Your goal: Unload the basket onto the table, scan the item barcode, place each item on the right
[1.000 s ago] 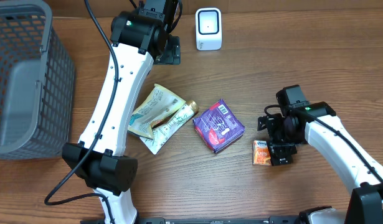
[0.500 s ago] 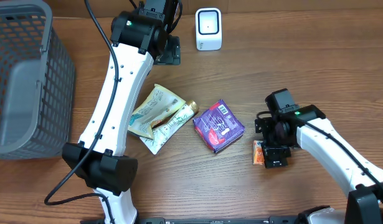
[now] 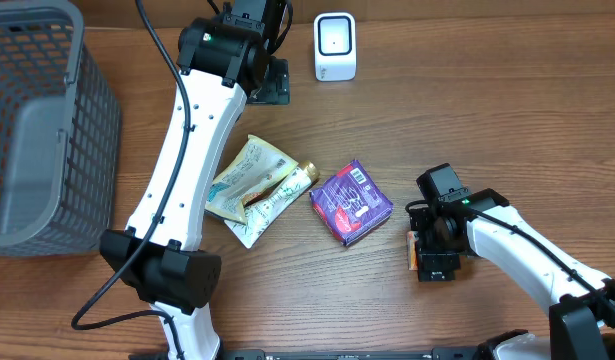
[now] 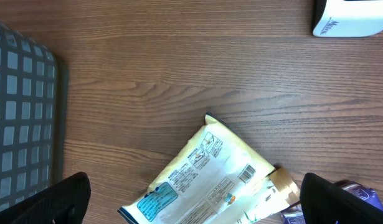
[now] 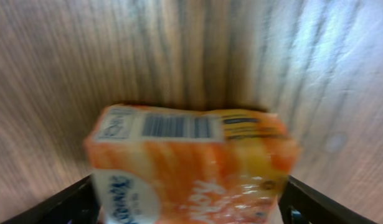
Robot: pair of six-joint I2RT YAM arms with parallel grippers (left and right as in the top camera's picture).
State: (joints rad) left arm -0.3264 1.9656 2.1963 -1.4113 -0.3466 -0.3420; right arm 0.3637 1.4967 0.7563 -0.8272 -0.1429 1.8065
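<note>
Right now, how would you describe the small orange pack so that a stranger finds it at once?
Start at the purple box in the middle of the table. Just to its right, the right gripper stands over the orange pack. It is the only orange thing, smaller than the purple box, with a barcode on one side.

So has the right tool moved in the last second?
Yes. In the overhead view the right tool has slid left, toward the purple box, and slightly down the frame. It now straddles the orange packet.
</note>
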